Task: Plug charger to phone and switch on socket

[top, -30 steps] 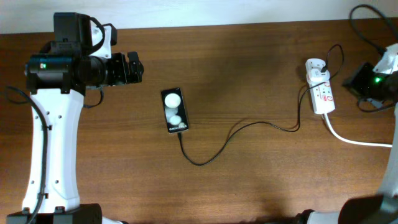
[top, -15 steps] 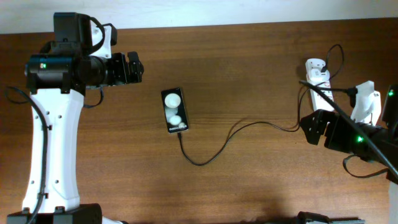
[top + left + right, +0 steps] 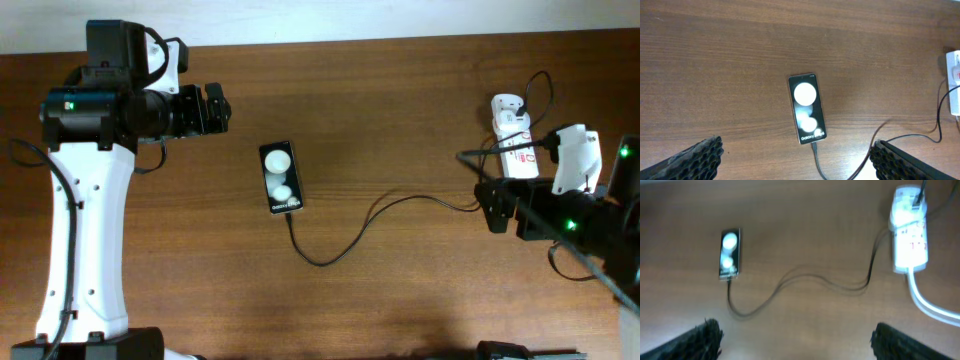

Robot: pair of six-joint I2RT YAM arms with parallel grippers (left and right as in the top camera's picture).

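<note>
Phone (image 3: 281, 177) lies in the middle of the surface (image 3: 400, 120), the cable (image 3: 420, 197) seemingly plugged at its lower end; the socket (image 3: 514, 140) sits far right. Beside it the right pincer (image 3: 796, 330), wide open, should draw back from the socket, not dragging the cable. The left pincer (image 3: 796, 145) is wide too.

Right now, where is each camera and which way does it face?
Overhead: above the table, facing down; left arm and right arm show.
Left wrist: on left arm, facing down at the phone; its fingertips in bottom corners.
Right wrist: on right arm, facing down, blurred; socket top right, fingertips below.
Shared: all show phone, charger.
</note>
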